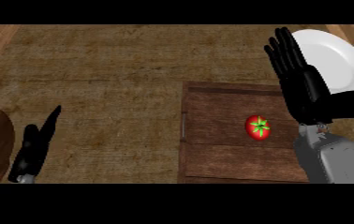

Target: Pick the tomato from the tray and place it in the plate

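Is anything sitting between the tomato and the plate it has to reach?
Only the right hand itself: open, fingers up, it stands between the tomato on the tray and the plate. No other object shows there.

Counter top [97, 78]: brown, woven-looking texture, fills left and centre of frame. Dark rounded object [4, 143] at left edge, cut off, unidentifiable.

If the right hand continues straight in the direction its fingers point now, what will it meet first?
Probably the white plate. The right hand is open, fingers pointing up the view, already overlapping the plate's left rim. Its height above the plate is unclear. The tomato lies behind that line.
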Controlling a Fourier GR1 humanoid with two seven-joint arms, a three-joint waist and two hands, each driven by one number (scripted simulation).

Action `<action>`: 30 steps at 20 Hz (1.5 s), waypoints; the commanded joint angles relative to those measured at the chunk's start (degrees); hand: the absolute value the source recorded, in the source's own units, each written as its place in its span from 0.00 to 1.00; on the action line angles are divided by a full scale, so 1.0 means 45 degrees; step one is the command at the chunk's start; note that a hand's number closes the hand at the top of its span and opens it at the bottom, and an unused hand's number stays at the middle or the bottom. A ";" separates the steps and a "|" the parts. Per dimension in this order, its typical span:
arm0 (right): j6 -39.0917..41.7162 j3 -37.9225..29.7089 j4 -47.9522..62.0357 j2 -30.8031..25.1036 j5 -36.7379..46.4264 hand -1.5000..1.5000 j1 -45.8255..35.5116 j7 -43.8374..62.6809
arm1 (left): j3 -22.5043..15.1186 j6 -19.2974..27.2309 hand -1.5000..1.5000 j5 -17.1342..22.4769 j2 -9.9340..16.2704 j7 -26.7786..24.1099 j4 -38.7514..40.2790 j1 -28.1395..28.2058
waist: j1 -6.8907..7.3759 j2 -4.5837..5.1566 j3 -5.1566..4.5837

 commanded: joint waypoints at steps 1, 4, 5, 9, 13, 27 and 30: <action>0.0032 -0.1022 -0.0329 -0.0904 0.0061 1.00 0.0149 0.0372 | -0.0038 -0.0195 0.50 0.0183 -0.0682 -0.0004 0.0979 -0.0779 | 0.0072 -0.0232 0.0340; -0.0551 -0.2052 -0.0337 -0.1911 0.0718 1.00 0.0220 -0.0088 | 0.0398 -0.0294 0.50 0.1333 -0.0438 0.1520 -0.2993 0.2867 | -0.0760 -0.0462 0.0274; -0.0621 -0.2307 -0.0218 -0.2163 0.0823 1.00 0.0087 -0.0066 | 0.0463 -0.0260 0.50 0.1370 -0.0562 0.1702 -0.3242 0.3254 | -0.1001 -0.0518 0.0247; -0.1976 -0.3181 0.1029 -0.3858 0.3208 1.00 0.1197 0.0316 | 0.1002 -0.0784 0.50 0.1894 -0.0537 0.1631 -0.3814 0.4651 | -0.1905 -0.0581 0.0132; -0.2917 -0.3580 0.0811 -0.2948 0.3119 0.00 0.1541 -0.0664 | 0.0768 -0.0981 0.50 0.2419 -0.1351 0.1615 -0.5267 0.5866 | -0.1980 -0.0624 0.0299; -0.0054 -0.1232 0.0056 -0.5068 0.4657 0.00 0.3606 0.0631 | 0.0381 -0.0508 0.50 0.2402 -0.2438 0.1563 -0.6559 0.6283 | -0.1790 -0.0432 0.0203; 0.0606 -0.0802 -0.0204 -0.5661 0.4907 0.00 0.3556 0.1446 | 0.0272 -0.0579 0.50 0.2307 -0.2480 0.1522 -0.6480 0.6250 | -0.1642 -0.0440 0.0181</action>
